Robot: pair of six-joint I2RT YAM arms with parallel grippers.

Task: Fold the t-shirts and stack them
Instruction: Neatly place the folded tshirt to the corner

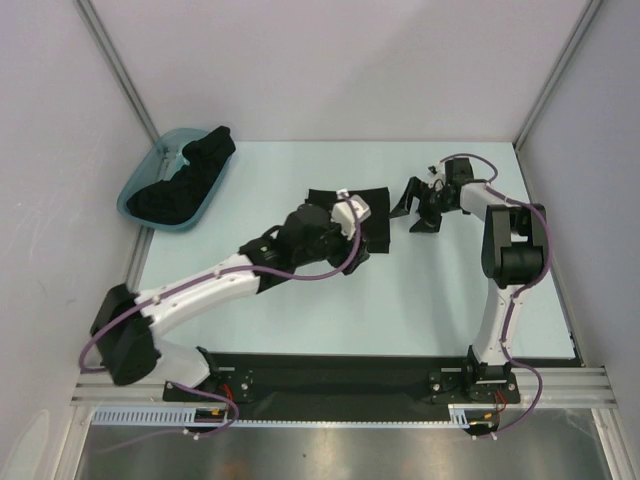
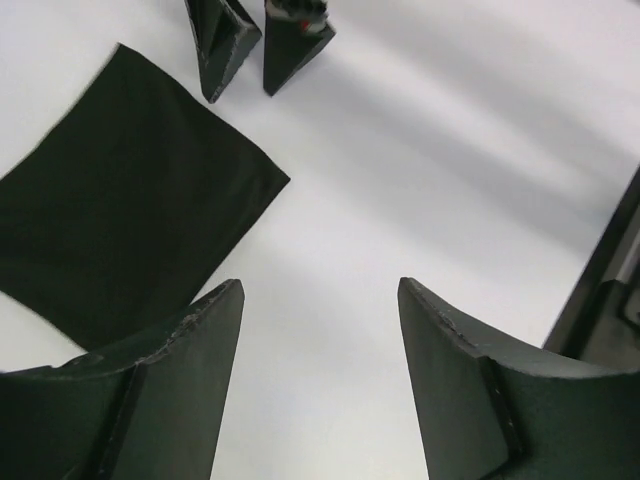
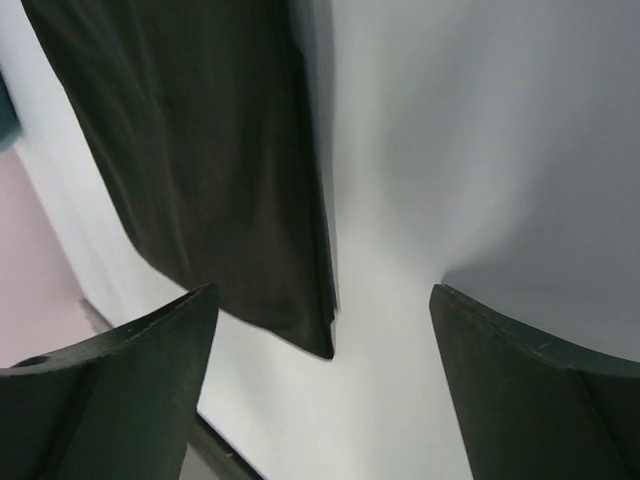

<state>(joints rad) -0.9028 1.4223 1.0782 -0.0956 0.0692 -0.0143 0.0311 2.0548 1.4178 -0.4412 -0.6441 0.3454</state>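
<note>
Left wrist: matte black folded t-shirt (image 2: 130,200), straight edges, sharp corner, flat.

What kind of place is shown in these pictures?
Probably a robotics lab test cell: plain white panel walls on grey metal frame posts, white left arm and right arm bolted at a pale table's edge.

t-shirt (image 1: 378,212) centre, t-shirts (image 1: 188,178) in tub (image 1: 138,178) far-left

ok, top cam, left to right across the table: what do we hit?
Teal tub holding a heap of black t-shirts → folded t-shirt lying flat → right claw, open → right arm's elbow.
</note>
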